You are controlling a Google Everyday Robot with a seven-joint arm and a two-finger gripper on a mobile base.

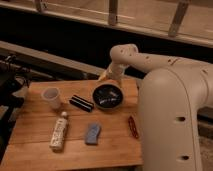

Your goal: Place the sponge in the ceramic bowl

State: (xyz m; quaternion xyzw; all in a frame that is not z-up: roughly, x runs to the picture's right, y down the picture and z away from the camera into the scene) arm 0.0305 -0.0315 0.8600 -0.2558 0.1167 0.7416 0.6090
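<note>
The light-blue sponge lies flat on the wooden table, near its front middle. The dark glossy ceramic bowl with pale marks inside stands toward the back right of the table. My gripper hangs from the white arm just behind and above the bowl's far-left rim, well away from the sponge. Nothing shows in the gripper.
A small white cup stands at the back left. A flat black bar with pale stripes lies between cup and bowl. A white bottle lies left of the sponge, and a small reddish object lies right of it. My white arm body fills the right side.
</note>
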